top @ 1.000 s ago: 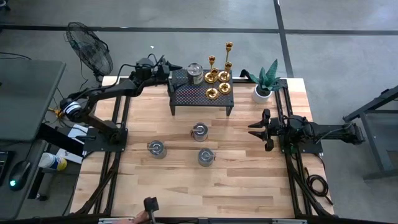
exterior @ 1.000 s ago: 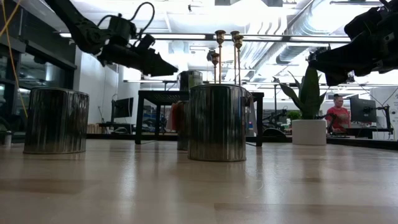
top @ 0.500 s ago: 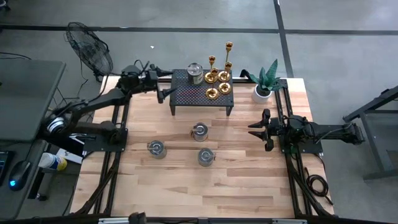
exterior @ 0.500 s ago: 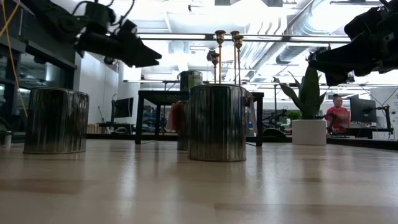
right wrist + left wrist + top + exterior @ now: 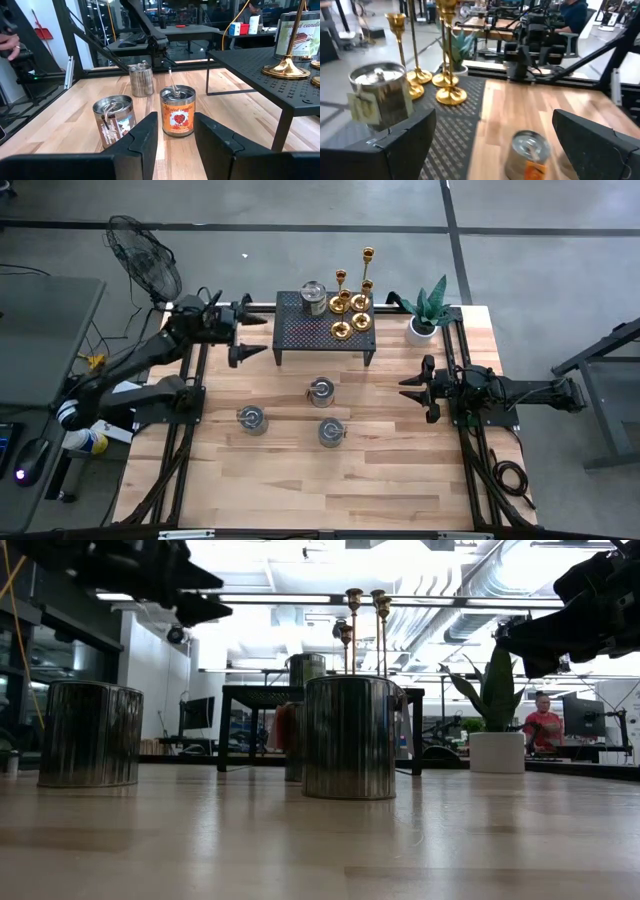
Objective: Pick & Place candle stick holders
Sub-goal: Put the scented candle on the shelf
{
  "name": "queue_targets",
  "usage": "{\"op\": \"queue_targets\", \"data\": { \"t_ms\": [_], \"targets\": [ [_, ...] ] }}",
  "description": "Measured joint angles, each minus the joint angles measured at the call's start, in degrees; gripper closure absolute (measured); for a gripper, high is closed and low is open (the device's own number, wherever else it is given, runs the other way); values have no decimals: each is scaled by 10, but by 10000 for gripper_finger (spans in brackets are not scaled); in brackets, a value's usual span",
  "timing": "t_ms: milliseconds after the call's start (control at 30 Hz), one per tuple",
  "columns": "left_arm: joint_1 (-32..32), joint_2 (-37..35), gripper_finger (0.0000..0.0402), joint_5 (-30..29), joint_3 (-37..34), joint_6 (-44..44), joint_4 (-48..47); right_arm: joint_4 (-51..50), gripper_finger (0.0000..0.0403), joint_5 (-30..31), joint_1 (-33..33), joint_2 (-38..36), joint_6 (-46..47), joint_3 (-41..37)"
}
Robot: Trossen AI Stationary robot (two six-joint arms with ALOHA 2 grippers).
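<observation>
In the left wrist view the candle stick holders (image 5: 427, 55) run past the frame's edge

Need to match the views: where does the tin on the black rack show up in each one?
High: tin on the rack, its back left part, left of the candlesticks.
Low: mid-picture, behind the big near tin.
Left wrist: far left, on the rack.
Right wrist: upper right corner, cut by the edge.
Shared landmark: the gold candlesticks beside it.
</observation>
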Motion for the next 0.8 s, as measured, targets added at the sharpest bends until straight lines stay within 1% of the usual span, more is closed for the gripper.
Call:
{"op": "queue_targets", "data": {
  "t_ms": [100,200,333,433,567,700,800],
  "targets": [
    [-13,-37,12,-23,0,-9,-64,0,285,0,0,0,0,0],
    [-42,-72,12,-65,0,-10,-141,0,285,0,0,0,0,0],
    [-98,-110,12,-161,0,-22,-248,0,285,0,0,0,0,0],
    [-146,-127,12,-246,0,-74,-309,0,285,0,0,0,0,0],
    [-213,-133,12,-329,0,-158,-368,0,285,0,0,0,0,0],
    [-278,-125,12,-381,0,-246,-407,0,285,0,0,0,0,0],
    [-324,-110,12,-402,0,-306,-421,0,285,0,0,0,0,0]
  ]
}}
